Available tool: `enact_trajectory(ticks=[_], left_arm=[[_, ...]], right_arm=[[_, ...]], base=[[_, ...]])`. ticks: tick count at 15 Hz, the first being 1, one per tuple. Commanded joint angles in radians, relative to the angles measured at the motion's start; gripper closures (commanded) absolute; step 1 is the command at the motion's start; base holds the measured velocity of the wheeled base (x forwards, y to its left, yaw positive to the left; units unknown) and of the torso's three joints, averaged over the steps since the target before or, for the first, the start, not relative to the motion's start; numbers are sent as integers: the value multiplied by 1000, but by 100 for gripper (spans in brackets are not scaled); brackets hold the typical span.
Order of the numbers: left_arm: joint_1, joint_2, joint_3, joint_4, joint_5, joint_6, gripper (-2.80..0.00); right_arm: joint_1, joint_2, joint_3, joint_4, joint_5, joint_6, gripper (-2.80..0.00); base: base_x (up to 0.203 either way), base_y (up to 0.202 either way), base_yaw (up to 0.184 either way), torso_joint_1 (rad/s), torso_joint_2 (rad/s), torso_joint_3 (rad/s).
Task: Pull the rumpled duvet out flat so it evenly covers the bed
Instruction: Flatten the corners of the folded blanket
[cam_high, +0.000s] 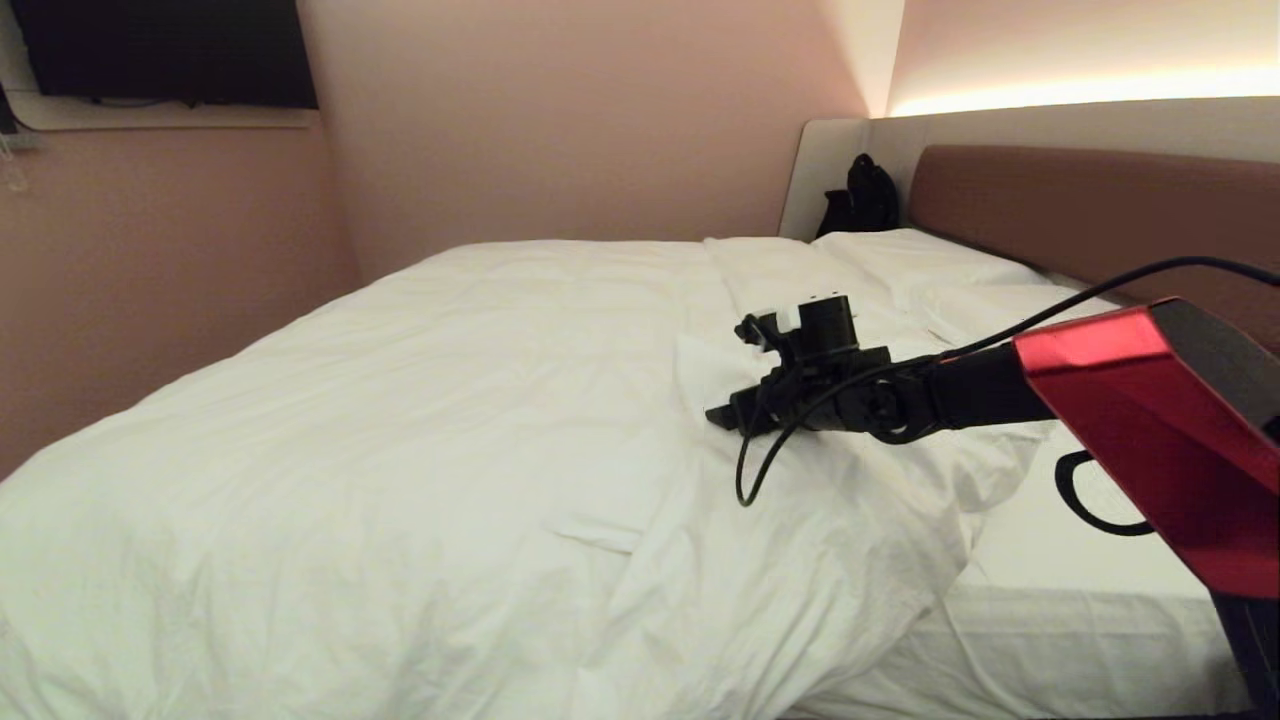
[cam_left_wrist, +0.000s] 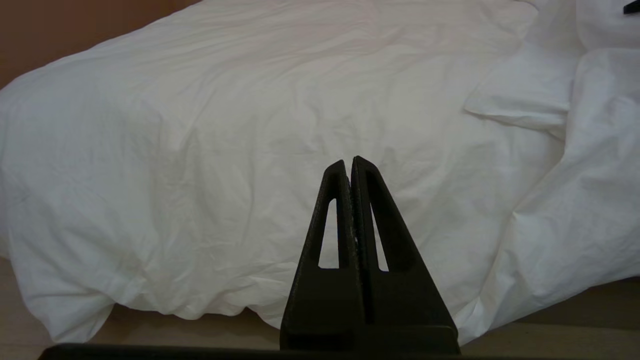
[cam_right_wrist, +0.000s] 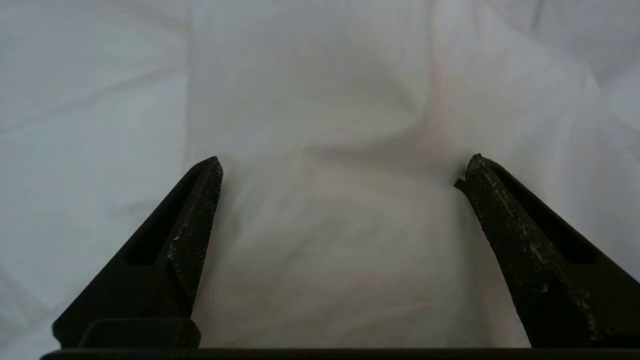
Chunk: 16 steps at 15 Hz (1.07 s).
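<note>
Nearest, at the lower right of the head view, a glossy red arm casing (cam_high: 1150, 420) fills the corner, a black cable (cam_high: 760, 460) looping down from it. Right gripper (cam_high: 722, 414), black, reaches leftward to frame centre, low over the thick puffy white duvet (cam_high: 400, 420); its fingers (cam_right_wrist: 200, 210) are spread wide, nothing between them but wrinkled cloth. Left gripper (cam_left_wrist: 349, 164) sits low by the bed's near edge, fingers pressed together, empty. Duvet covers the left and centre of the wide low bed (cam_high: 1050, 640), bunched in a fold at lower centre; bare white sheet (cam_high: 1060, 560) shows at lower right. Farther back: white pillows (cam_high: 900, 262), brown padded headboard (cam_high: 1090, 200), a black bag (cam_high: 860, 198) in the corner. Upper left: dark wall screen (cam_high: 165, 50).
</note>
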Motion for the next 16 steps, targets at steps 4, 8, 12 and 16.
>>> enact_trajectory(ticks=[4, 8, 12, 16], left_arm=[[0, 0, 0, 0, 0, 0, 0], [0, 0, 0, 0, 0, 0, 0], [0, 0, 0, 0, 0, 0, 0], [0, 0, 0, 0, 0, 0, 0]], right_arm=[[-28, 112, -27, 1, 1, 2, -280], [-29, 141, -24, 0, 1, 5, -280], [-29, 140, -22, -1, 1, 7, 0], [-29, 137, -17, -1, -1, 8, 0]], base=[[0, 0, 0, 0, 0, 0], [0, 0, 0, 0, 0, 0], [0, 0, 0, 0, 0, 0], [0, 0, 0, 0, 0, 0]])
